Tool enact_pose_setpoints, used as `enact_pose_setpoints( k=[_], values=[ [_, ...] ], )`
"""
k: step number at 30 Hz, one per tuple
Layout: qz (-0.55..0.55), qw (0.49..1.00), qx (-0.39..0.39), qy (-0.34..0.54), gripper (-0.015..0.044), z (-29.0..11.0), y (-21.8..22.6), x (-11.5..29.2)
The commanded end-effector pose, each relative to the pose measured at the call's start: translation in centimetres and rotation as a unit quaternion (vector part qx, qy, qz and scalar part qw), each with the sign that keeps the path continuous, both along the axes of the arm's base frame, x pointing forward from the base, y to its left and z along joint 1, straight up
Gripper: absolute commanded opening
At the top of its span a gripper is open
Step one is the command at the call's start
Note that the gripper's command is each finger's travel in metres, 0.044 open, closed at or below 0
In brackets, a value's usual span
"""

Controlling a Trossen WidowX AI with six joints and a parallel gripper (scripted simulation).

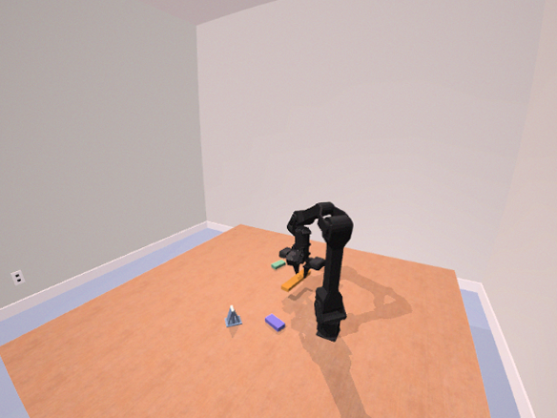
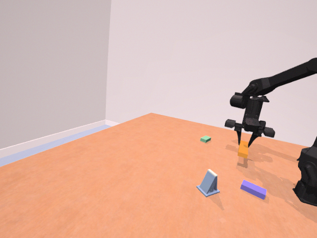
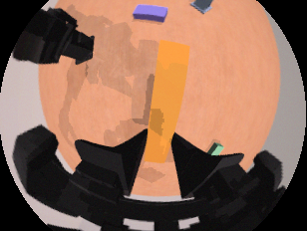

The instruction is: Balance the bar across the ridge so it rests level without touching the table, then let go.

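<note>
The orange bar [image 1: 289, 283] [image 2: 243, 151] [image 3: 170, 85] is held above the table, with its shadow apart from it. My gripper [image 1: 301, 274] [image 2: 244, 146] [image 3: 159, 132] is shut on it, one finger on each long side, nearer one end than the middle. The longer part reaches out past the fingers at the top of the wrist view. Whether the bar is exactly level I cannot tell. The ridge [image 1: 233, 316] [image 2: 207, 182] [image 3: 202, 6] is a blue-grey wedge with a narrow white top on a flat base. It stands upright, apart from the bar, with nothing on its top.
A purple block [image 1: 274, 322] [image 2: 253, 189] [image 3: 150, 13] lies between the ridge and the arm's base [image 1: 328, 314] [image 2: 308, 176]. A small green block [image 1: 278, 264] [image 2: 205, 139] [image 3: 216, 148] lies beyond the bar, toward the table's back.
</note>
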State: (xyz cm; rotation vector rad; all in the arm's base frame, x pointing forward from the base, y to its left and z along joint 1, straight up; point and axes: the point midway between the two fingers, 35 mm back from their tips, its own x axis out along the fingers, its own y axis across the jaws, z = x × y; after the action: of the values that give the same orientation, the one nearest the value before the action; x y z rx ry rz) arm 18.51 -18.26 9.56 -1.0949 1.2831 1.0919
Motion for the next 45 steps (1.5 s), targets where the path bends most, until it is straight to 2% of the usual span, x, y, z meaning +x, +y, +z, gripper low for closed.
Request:
enact_pose_setpoints(
  k=[1, 21, 45],
  values=[
    [0.001, 1.0, -0.007, -0.008, 0.0, 1.7, -0.1, 0.1],
    [0.002, 1.0, -0.005, -0.008, 0.0, 5.9, 0.4, -0.3],
    [-0.079, 0.997, -0.002, -0.011, 0.0, 6.1, 5.9, 5.5]
  ],
)
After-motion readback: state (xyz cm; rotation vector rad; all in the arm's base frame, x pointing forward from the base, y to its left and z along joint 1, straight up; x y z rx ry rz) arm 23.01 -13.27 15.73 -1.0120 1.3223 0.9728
